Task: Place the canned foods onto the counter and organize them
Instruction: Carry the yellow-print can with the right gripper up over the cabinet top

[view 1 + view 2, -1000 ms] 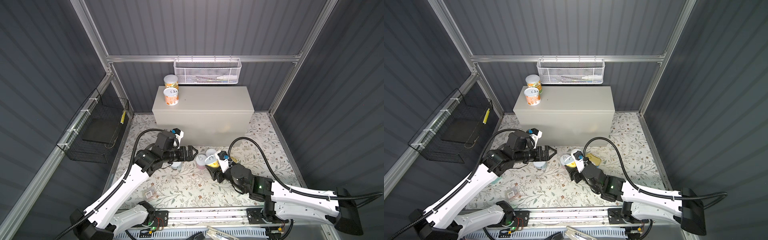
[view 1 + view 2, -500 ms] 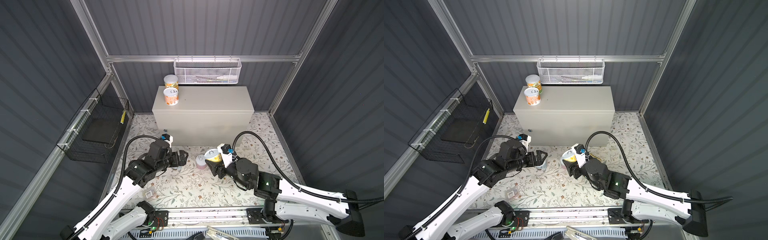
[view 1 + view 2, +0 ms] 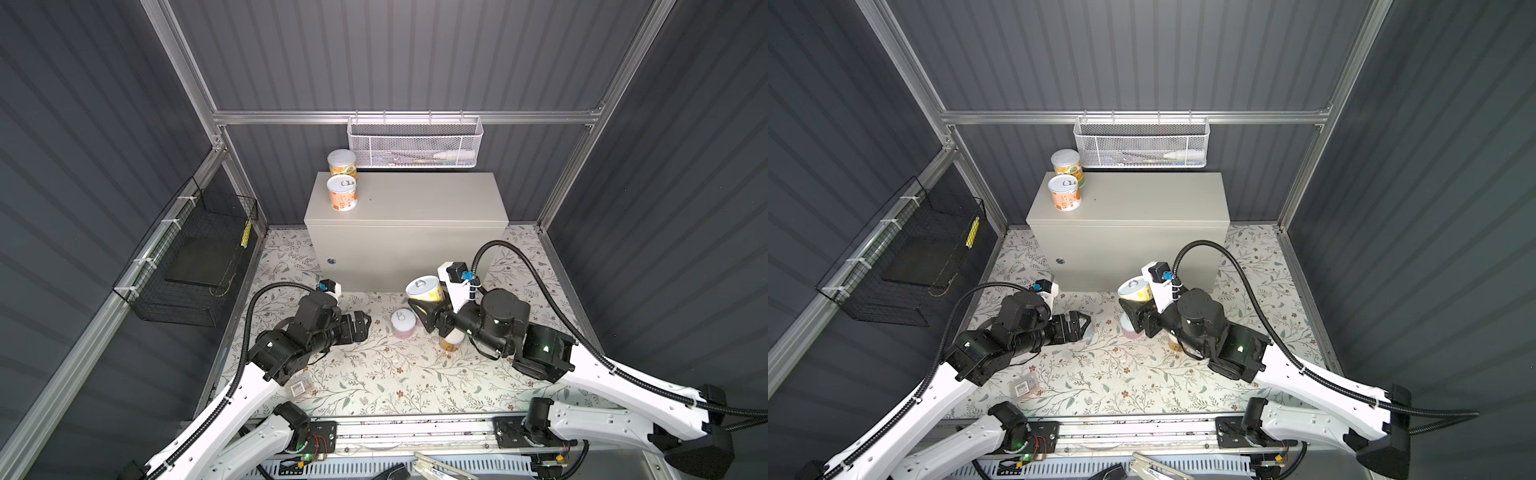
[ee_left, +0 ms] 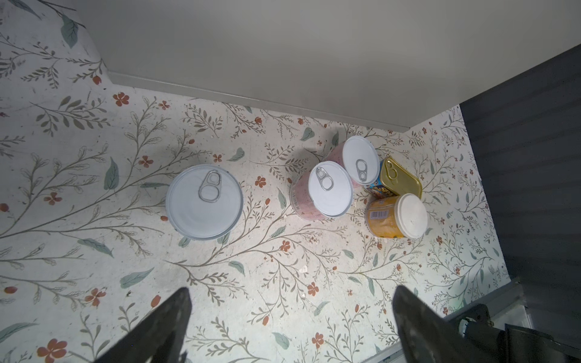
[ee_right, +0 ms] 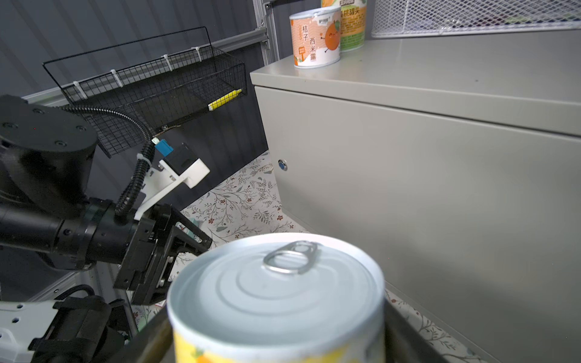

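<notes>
While my right gripper (image 3: 428, 304) clamps the yellow can (image 3: 424, 289) clear of the floor (image 3: 374, 374), the counter (image 3: 424, 199) stands at its 12 o'clock in a top view, an orange can (image 3: 341, 198) on its 10 o'clock corner. My left gripper (image 3: 363, 324) gapes wide, the pink can (image 3: 403, 324) at its 3 o'clock.

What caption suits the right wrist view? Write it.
Right gripper holds a yellow can before the counter, where an orange can and a second can stand.

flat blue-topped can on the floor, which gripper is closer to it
Left. The left gripper hangs open above and just short of the flat can. The right gripper is beyond the pink can from it, shut on a yellow can.
</notes>
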Controlling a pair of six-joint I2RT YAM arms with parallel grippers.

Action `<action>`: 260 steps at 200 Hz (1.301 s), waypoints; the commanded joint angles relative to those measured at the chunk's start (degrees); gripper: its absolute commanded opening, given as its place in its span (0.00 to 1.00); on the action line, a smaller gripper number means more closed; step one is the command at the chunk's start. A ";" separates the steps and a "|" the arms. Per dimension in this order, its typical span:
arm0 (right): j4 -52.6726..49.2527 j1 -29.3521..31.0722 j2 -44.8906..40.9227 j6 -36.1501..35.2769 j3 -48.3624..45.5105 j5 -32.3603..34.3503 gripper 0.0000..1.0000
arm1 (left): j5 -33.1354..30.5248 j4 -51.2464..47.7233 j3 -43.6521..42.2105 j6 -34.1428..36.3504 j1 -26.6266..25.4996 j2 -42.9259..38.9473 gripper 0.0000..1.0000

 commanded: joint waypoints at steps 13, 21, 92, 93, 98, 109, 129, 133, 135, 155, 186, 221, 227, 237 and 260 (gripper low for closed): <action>3.61 -5.43 0.80 -1.31 7.95 -8.01 0.63 | -0.85 1.09 -3.13 -1.04 0.26 -0.68 1.00; 4.31 -7.02 1.04 -0.86 9.11 -9.55 0.63 | -1.32 1.41 -3.62 -1.19 0.26 -1.06 1.00; 4.41 -16.67 11.64 -3.64 24.54 -18.30 0.63 | -5.03 1.34 -5.78 -1.16 0.28 -3.04 1.00; 4.45 -16.78 11.90 -3.69 24.74 -18.40 0.63 | -5.04 1.36 -5.85 -1.18 0.27 -3.09 1.00; 4.80 -17.23 12.86 -3.88 25.78 -18.85 0.63 | -5.19 1.46 -6.04 -1.26 0.30 -3.29 1.00; 5.51 -18.17 15.47 -4.37 28.23 -19.49 0.63 | -5.40 1.64 -6.60 -1.52 0.29 -3.73 1.00; 7.02 -20.08 20.60 -4.48 33.09 -20.07 0.63 | -5.97 1.65 -7.37 -1.65 0.34 -4.15 1.00; 7.42 -20.40 21.68 -4.40 34.06 -20.37 0.62 | -6.06 1.58 -7.50 -1.63 0.34 -4.19 1.00; 7.71 -20.62 22.19 -4.36 34.52 -20.44 0.62 | -6.17 1.52 -7.51 -1.63 0.28 -4.19 1.00; 9.39 -21.96 27.97 -4.82 39.95 -21.56 0.62 | -6.86 0.60 -7.47 -1.15 0.31 -4.44 1.00; 12.06 -23.22 37.06 -5.77 47.78 -21.66 0.62 | -7.59 -0.81 -7.25 -0.37 0.34 -5.16 1.00; 16.80 -24.37 45.27 -4.96 53.75 -21.79 0.63 | -8.89 -3.04 -6.85 0.99 0.34 -5.31 1.00; 16.65 -24.65 46.80 -4.39 55.18 -21.75 0.62 | -9.04 -3.23 -6.84 1.04 0.37 -5.54 1.00; 16.77 -24.69 49.00 -4.08 57.19 -22.14 0.62 | -9.12 -3.44 -6.88 1.25 0.35 -6.03 1.00; 17.85 -24.64 53.76 -4.35 60.98 -23.15 0.62 | -9.37 -4.30 -6.62 1.51 0.34 -6.51 1.00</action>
